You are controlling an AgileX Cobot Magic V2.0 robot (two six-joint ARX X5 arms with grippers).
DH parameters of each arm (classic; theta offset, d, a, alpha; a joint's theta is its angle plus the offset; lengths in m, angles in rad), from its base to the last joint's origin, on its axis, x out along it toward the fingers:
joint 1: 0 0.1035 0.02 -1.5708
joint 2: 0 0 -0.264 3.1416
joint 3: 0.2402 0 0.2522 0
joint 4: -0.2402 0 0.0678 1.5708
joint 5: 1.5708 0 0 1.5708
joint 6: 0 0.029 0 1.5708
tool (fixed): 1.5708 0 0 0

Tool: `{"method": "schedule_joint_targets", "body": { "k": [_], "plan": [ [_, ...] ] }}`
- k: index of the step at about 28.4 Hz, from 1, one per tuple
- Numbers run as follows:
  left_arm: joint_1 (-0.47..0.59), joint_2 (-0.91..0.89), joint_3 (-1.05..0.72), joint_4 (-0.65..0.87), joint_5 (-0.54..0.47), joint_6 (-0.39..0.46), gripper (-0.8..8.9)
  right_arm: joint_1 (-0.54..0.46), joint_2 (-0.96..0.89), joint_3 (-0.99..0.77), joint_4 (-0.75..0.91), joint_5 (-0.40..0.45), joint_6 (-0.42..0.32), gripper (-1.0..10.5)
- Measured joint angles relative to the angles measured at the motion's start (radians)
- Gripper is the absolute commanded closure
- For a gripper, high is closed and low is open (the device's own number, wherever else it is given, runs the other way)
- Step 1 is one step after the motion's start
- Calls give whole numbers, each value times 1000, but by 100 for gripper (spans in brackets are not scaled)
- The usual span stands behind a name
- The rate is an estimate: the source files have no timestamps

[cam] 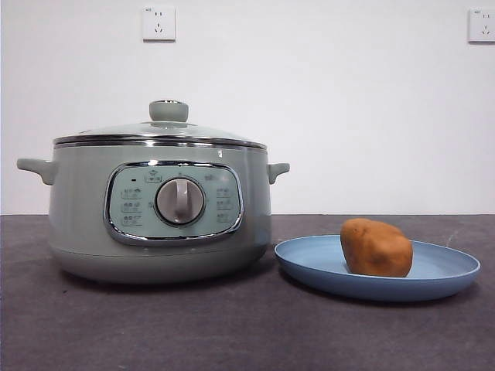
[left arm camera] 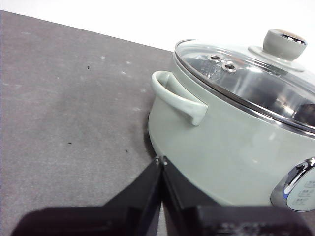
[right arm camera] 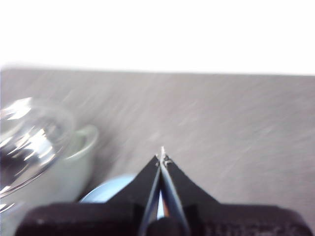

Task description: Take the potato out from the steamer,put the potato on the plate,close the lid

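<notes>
The sage-green steamer stands at the left of the table with its glass lid seated on the rim, knob up. To its right the orange-brown potato rests on the light-blue plate. Neither arm shows in the front view. My left gripper is shut and empty, hovering beside the steamer near its side handle, with the lid closed. My right gripper is shut and empty above the table, with a sliver of the plate and the steamer's handle behind it.
A dark grey tabletop runs under everything. A white wall with two power sockets stands behind. Bare table lies left of the steamer in the left wrist view.
</notes>
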Motion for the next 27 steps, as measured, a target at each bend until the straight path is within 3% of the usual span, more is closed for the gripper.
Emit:
{"method": "schedule_joint_targets", "body": {
  "k": [4, 11, 21, 27],
  "plan": [
    [0, 0, 0, 0, 0, 0, 817, -40, -169, -363, 264, 0, 27, 947],
    [0, 0, 0, 0, 0, 0, 817, -40, -330, -668, 489, 0, 63, 947],
    [0, 0, 0, 0, 0, 0, 817, -49, -436, -805, 521, 0, 108, 947],
    [0, 0, 0, 0, 0, 0, 817, -54, -519, -809, 426, 1, 112, 946]
  ]
}}
